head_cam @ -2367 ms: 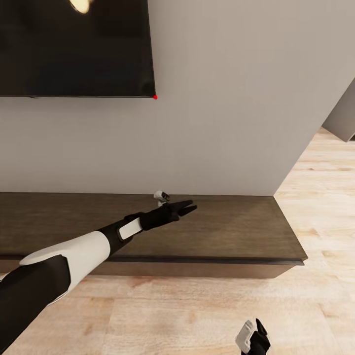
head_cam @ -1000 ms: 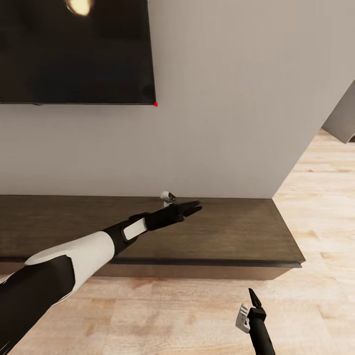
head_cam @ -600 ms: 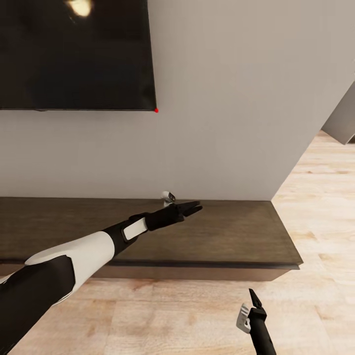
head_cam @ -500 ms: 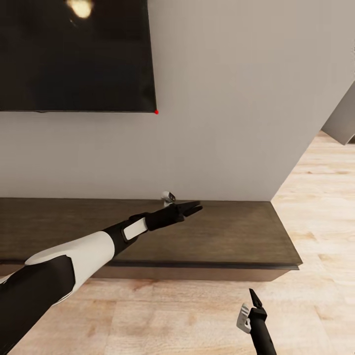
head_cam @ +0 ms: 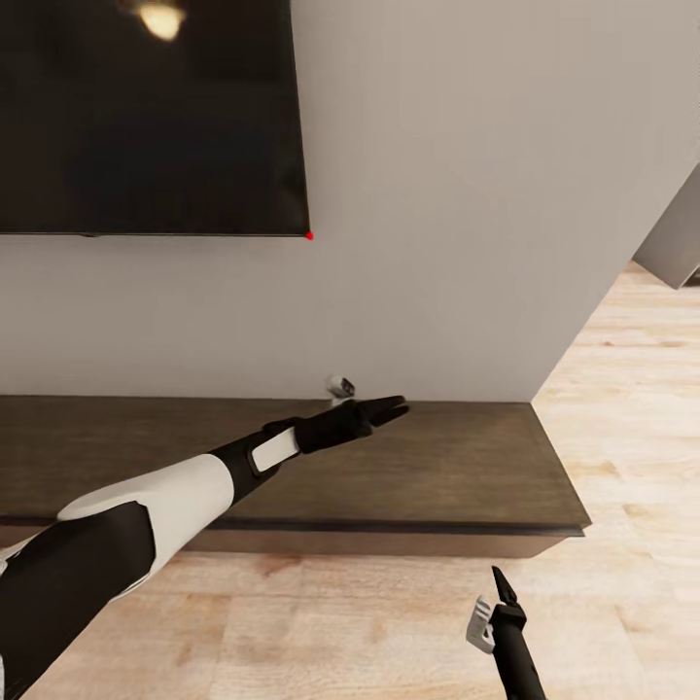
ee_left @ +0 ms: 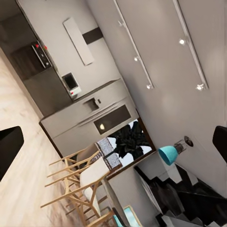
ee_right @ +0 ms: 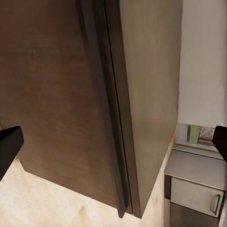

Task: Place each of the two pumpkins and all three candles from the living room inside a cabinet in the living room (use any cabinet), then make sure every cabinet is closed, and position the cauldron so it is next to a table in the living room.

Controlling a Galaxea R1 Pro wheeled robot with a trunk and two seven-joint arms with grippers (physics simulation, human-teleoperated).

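The cabinet [head_cam: 467,467] is a long, low dark-brown unit against the wall, its flat front [head_cam: 389,540] looking shut. My left gripper [head_cam: 386,408] reaches out over its top near the wall; the left wrist view has the left gripper [ee_left: 113,146] open and holding nothing. My right gripper [head_cam: 500,589] hovers over the floor in front of the cabinet's right end. The right gripper [ee_right: 113,146] is open too, facing the cabinet [ee_right: 47,94] front and the dark gap under its top. The pumpkins, candles and cauldron are out of view.
A big black TV [head_cam: 146,117] hangs on the grey wall above the cabinet. Light wood floor [head_cam: 340,622] runs in front and past the cabinet's right end [head_cam: 642,389]. The left wrist view looks off to a grey kitchen [ee_left: 94,118] and wooden chairs [ee_left: 80,184].
The head view has tilted up, so the TV and cabinet sit lower in the picture. My left gripper has crept slightly right over the cabinet top. The right gripper rose into view, then held still.
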